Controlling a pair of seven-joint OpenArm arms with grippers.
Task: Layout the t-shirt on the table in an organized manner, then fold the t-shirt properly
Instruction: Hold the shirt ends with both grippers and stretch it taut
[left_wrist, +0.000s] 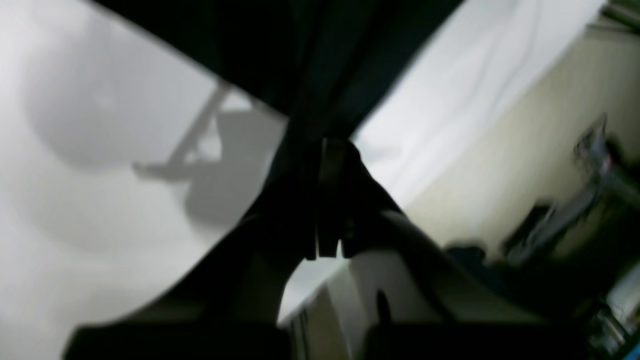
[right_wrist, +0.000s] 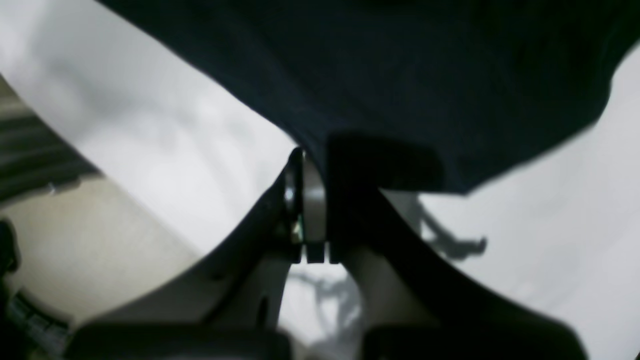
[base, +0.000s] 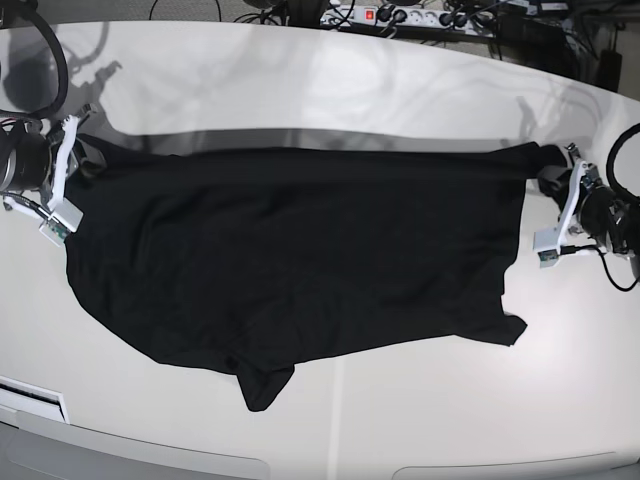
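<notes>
The black t-shirt (base: 300, 250) is spread wide across the off-white table (base: 320, 90), pulled taut along its far edge between my two grippers. One sleeve (base: 265, 385) points toward the near edge. My right gripper (base: 85, 150) is shut on the shirt's left corner; the right wrist view shows its fingers (right_wrist: 312, 160) closed on black fabric (right_wrist: 400, 75). My left gripper (base: 548, 172) is shut on the right corner; the left wrist view shows it (left_wrist: 330, 150) pinching bunched fabric (left_wrist: 310, 60) above the table (left_wrist: 100, 150).
A power strip (base: 390, 18) and cables lie along the table's far edge. A white panel (base: 30, 400) sits at the near left corner. The table's curved near edge (base: 330, 465) runs below the shirt. Floor and clutter (left_wrist: 575, 200) show beyond the table's right side.
</notes>
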